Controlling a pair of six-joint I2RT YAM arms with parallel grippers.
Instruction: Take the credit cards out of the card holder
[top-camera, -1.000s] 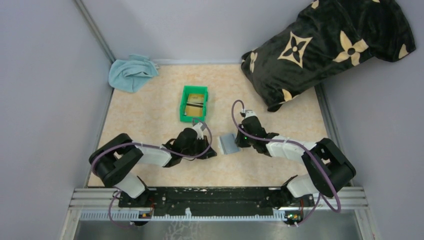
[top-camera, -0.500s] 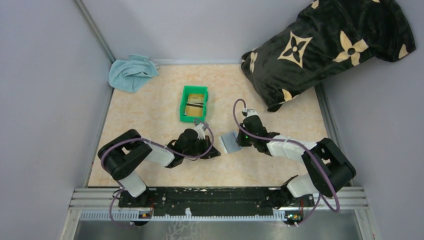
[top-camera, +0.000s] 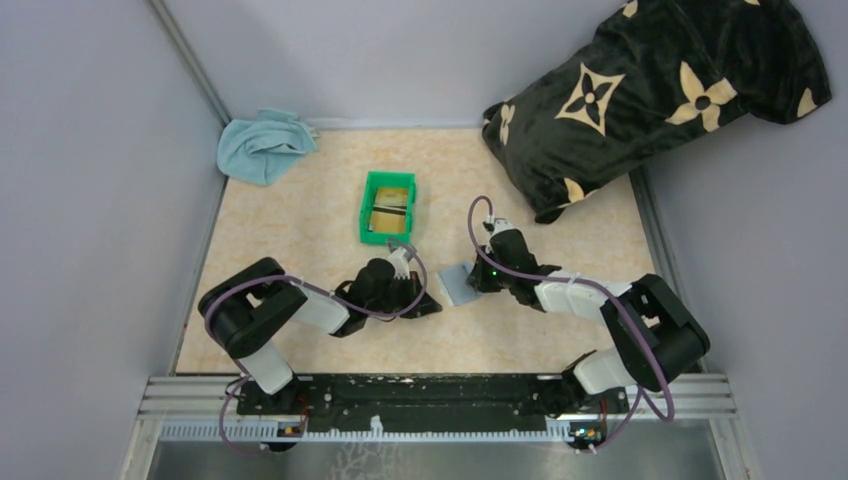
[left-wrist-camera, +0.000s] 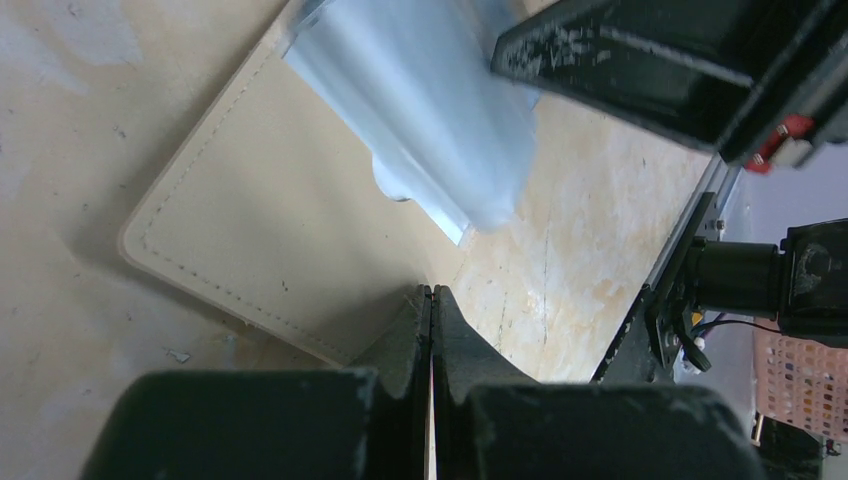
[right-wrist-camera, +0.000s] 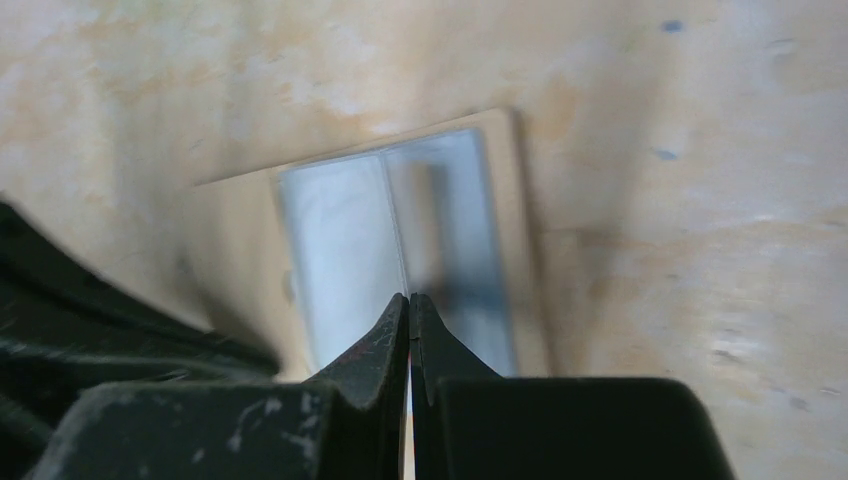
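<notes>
The right tool (right-wrist-camera: 410, 298) grips the card holder (left-wrist-camera: 260, 230) by its flap; the left tool (left-wrist-camera: 432, 292) sits clenched at its edge. That pinch looks shallow, so the flap could slip.

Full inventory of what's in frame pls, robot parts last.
card holder: 1, blue-grey and tan, mid-table between the grippers
credit cards: count unclear, gold-tan and black, inside the bin
bin: 1, green, behind the card holder
cloth: 1, light blue, far-left corner
pillow: 1, black with tan flowers, far-right corner
table: 1, beige marbled
left gripper: 1, black, shut, at holder's tan edge
right gripper: 1, black, shut on holder's blue-grey flap
</notes>
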